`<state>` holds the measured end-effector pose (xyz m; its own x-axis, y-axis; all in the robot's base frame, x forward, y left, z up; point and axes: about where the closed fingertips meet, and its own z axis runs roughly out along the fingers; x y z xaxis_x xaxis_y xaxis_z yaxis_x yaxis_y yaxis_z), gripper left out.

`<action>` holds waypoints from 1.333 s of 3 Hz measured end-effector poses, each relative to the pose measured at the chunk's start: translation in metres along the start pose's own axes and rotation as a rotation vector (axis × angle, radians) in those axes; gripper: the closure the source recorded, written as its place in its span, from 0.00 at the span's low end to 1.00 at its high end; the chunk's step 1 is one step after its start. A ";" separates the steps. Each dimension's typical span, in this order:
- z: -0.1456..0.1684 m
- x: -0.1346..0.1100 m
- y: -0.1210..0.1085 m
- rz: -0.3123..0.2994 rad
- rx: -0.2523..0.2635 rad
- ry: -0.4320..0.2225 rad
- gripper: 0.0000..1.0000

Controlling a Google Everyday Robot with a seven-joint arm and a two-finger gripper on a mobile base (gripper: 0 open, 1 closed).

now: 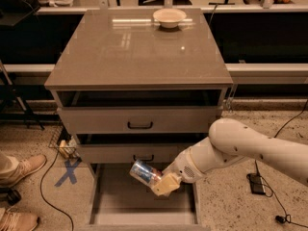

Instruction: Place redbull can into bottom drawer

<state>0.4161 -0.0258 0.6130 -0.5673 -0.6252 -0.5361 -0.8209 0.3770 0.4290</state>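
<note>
here one claw point(159, 183) grips one redbull can point(145, 173) above the open bottom drawer point(144, 203).

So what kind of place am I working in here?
Probably a robotics lab or test area, not a home: a blue tape X marks the speckled floor, and loose black cables trail across it. The gripper, shut on the slim blue-and-silver redbull can, hangs over the open taupe-grey bottom drawer.

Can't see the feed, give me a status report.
Gripper shut on redbull can, over open bottom drawer. Can tilted, not yet down. Nothing seen blocking the drawer.
</note>
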 end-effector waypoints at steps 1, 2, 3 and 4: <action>0.001 0.000 0.000 0.001 -0.001 -0.001 1.00; 0.020 0.010 -0.024 0.021 0.028 -0.039 1.00; 0.065 0.029 -0.075 0.049 0.092 -0.102 1.00; 0.108 0.030 -0.136 0.100 0.177 -0.159 1.00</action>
<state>0.5033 -0.0223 0.4597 -0.6379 -0.4691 -0.6107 -0.7511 0.5541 0.3589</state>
